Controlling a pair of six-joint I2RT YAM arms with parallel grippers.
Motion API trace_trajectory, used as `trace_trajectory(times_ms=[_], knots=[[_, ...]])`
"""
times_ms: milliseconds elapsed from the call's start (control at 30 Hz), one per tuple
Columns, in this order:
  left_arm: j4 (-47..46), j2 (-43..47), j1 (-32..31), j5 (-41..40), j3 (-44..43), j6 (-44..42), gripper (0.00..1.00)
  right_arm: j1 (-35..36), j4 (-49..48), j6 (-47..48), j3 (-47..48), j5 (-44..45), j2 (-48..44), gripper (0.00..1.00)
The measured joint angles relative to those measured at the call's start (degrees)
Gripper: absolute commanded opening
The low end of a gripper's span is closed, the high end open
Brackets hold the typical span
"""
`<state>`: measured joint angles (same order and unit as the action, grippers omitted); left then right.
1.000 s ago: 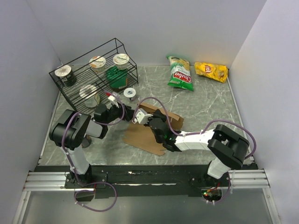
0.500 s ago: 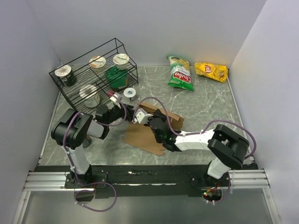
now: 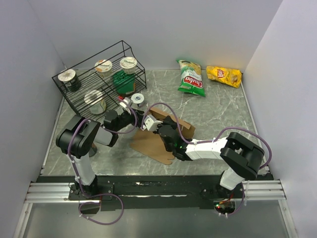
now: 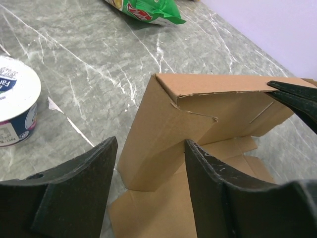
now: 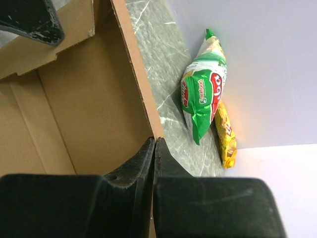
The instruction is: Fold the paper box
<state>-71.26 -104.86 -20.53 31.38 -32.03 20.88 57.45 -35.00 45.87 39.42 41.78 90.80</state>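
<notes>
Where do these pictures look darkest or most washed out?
Left wrist view: the left gripper fills the bottom as two dark masses, while the paper box is evenly lit and sharp. Right wrist view: the right gripper is near-black below; the wall beside the chip bags looks bleached.

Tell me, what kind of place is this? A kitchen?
Probably a robot practice booth, not a kitchen: plain walls box in a marble-look table, a left arm and right arm are bolted at its edge, and the wire rack, green chip bag and paper box look like props.
</notes>
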Motion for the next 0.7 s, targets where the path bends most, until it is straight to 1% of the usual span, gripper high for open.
trace_trajectory(times_ms=[67, 133, 300, 567, 700], knots=[[0.02, 0.0, -0.63, -1.11, -0.15, -0.52, 0.58, -0.02, 0.13, 0.0, 0.0, 0.15, 0.0, 0.04], [0.0, 0.0, -1.27, -2.38, -0.17, -0.85, 0.53, -0.07, 0.2, -0.02, 0.0, 0.24, 0.0, 0.04], [0.0, 0.0, -2.97, -6.19, -0.55, -1.44, 0.48, -0.13, 0.31, -0.11, 0.02, 0.28, -0.02, 0.04], [0.9, -0.2, -5.35, -12.76, -1.31, -0.66, 0.47, -0.13, 0.74, -1.03, 0.26, 0.48, -0.04, 0.04], [1.25, -1.4, -6.21, -14.86, -2.69, -0.07, 0.45, -0.13, 1.36, -1.29, 0.57, 0.63, -0.02, 0.04]])
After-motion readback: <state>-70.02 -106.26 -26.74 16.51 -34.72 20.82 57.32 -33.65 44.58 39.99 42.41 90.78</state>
